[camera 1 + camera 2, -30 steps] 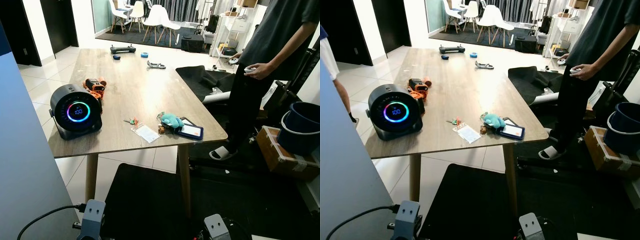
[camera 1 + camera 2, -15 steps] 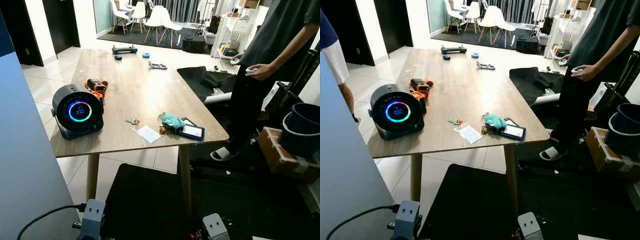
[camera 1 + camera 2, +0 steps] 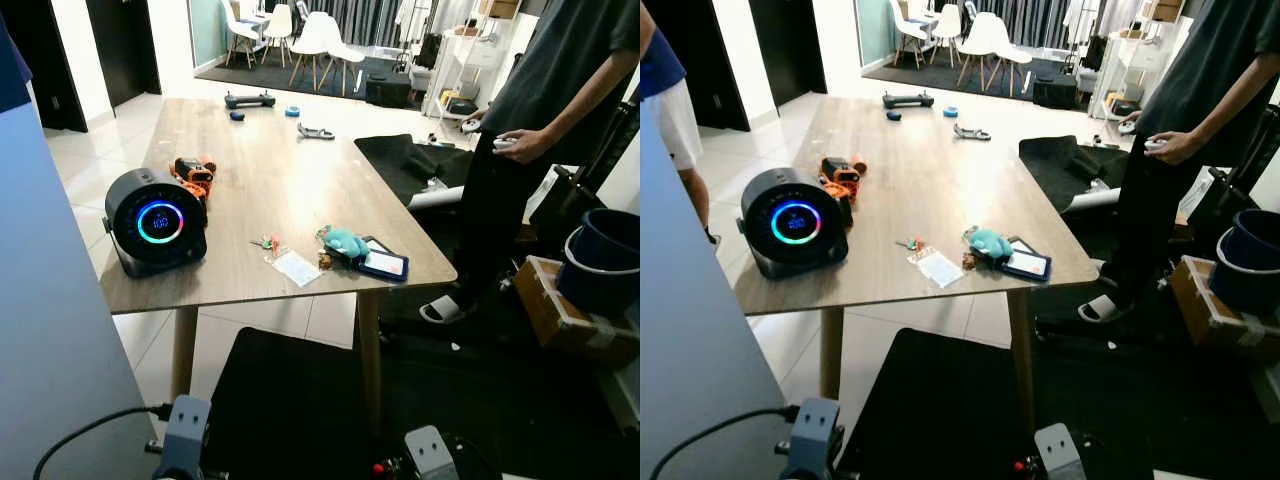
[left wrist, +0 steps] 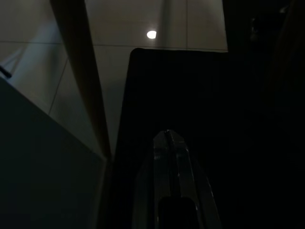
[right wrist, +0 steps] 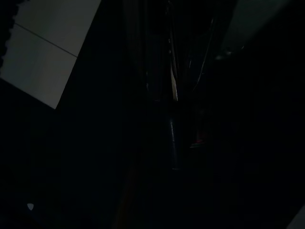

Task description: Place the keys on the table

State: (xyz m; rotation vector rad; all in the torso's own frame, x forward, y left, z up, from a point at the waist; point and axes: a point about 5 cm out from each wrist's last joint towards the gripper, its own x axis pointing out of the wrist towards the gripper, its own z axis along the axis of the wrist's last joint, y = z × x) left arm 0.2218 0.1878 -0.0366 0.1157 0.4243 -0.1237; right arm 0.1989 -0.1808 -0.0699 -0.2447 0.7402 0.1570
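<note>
While both arms hang low in front of the robot, their silver wrists at the lower edge of the head views, the left tool point(image 4: 167, 138) points down at a black floor mat point(image 3: 290, 400) beside a wooden leg of the tabletop, its two fingers pressed together with nothing between them. The right tool sits in deep shade in its wrist view, and whether it is clenched or released cannot be told. The keys point(image 3: 266, 242) lie on the wooden tabletop point(image 3: 270, 180), near its front edge, just beside a small clear packet point(image 3: 293, 267) and a little way from a teal plush toy point(image 3: 343, 241) that rests against a dark blue card holder point(image 3: 384, 264). On the robot's left part of the tabletop stands a round black speaker point(image 3: 155, 221) with a glowing coloured ring, and an orange and black device point(image 3: 193, 172) lies just behind it. At the far end lie a black controller point(image 3: 248, 99), a small blue ring and a grey clip-like object. A person point(image 3: 540, 130) in dark clothes stands at the right of the tabletop, holding a small white object in one hand. Further right, a dark blue bucket point(image 3: 605, 262) stands on top of a cardboard box point(image 3: 560, 305); the bucket's contents cannot be seen.
</note>
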